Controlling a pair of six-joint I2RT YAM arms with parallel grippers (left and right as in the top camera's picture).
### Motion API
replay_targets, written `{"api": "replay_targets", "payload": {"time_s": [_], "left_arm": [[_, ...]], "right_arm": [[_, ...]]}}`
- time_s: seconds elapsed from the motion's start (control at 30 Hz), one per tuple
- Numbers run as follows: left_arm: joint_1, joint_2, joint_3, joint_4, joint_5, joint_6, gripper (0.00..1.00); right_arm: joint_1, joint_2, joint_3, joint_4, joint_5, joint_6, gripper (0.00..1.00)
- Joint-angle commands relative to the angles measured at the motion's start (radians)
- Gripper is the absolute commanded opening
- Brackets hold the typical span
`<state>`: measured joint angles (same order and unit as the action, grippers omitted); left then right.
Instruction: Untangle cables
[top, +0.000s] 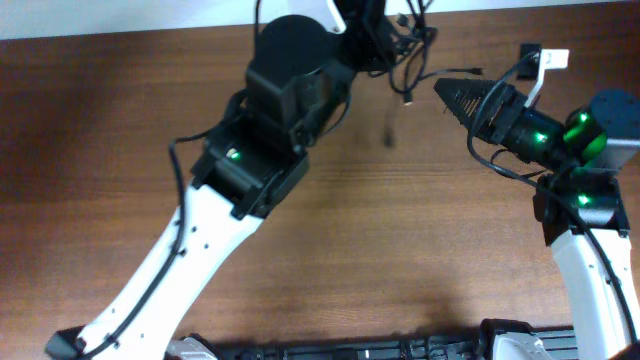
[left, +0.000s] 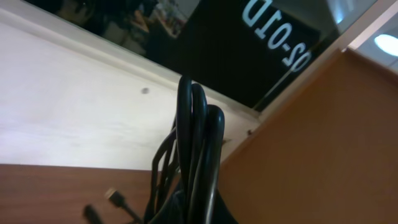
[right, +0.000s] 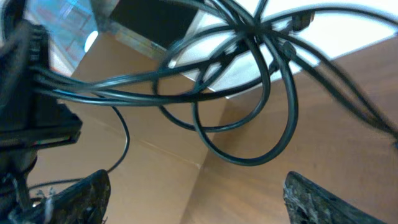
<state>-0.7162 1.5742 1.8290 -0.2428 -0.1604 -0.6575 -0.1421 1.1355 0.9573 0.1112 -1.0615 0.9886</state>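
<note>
The cables (top: 405, 45) are a bunch of thin black cords held up off the table at its far edge. One loose end (top: 408, 95) dangles down from the bunch. My left gripper (top: 368, 45) is shut on the cables, which rise as tight black loops (left: 198, 143) straight out of its jaws. Two small plugs (left: 112, 196) hang lower left. My right gripper (top: 446, 92) stands open just right of the bunch, pointing at it. Its two fingers (right: 84, 194) are wide apart with nothing between them. The cable loops (right: 249, 93) hang beyond and above the fingers.
The wooden table (top: 400, 230) stretches toward me. A brown cardboard wall (left: 311, 155) stands behind the cables. A small white bracket sits on my right gripper. A black device (top: 400, 350) runs along the near edge.
</note>
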Motion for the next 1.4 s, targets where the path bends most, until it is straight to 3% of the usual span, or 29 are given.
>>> {"api": "replay_targets", "payload": {"time_s": [0.0, 0.13, 0.47, 0.77, 0.9, 1.37], "left_arm": [[-0.011, 0.023, 0.018, 0.076, 0.064, -0.080, 0.00], [-0.016, 0.030, 0.018, 0.126, 0.200, -0.121, 0.00], [-0.119, 0.030, 0.018, 0.138, 0.203, -0.139, 0.00], [-0.121, 0.028, 0.018, 0.277, 0.199, -0.139, 0.00], [-0.080, 0.023, 0.018, 0.344, 0.198, -0.138, 0.00], [0.121, -0.071, 0.018, 0.359, 0.198, -0.139, 0.00]], "right_arm": [[0.005, 0.032, 0.001, -0.050, 0.033, 0.019, 0.86], [0.005, 0.067, 0.001, -0.075, 0.069, 0.019, 0.86], [0.005, 0.068, 0.001, -0.102, 0.237, 0.019, 0.84], [0.005, 0.069, 0.001, -0.333, 0.315, -0.063, 0.84], [0.005, 0.069, 0.001, -0.383, 0.325, -0.103, 0.84], [0.005, 0.069, 0.001, -0.512, 0.455, -0.147, 0.84]]}}
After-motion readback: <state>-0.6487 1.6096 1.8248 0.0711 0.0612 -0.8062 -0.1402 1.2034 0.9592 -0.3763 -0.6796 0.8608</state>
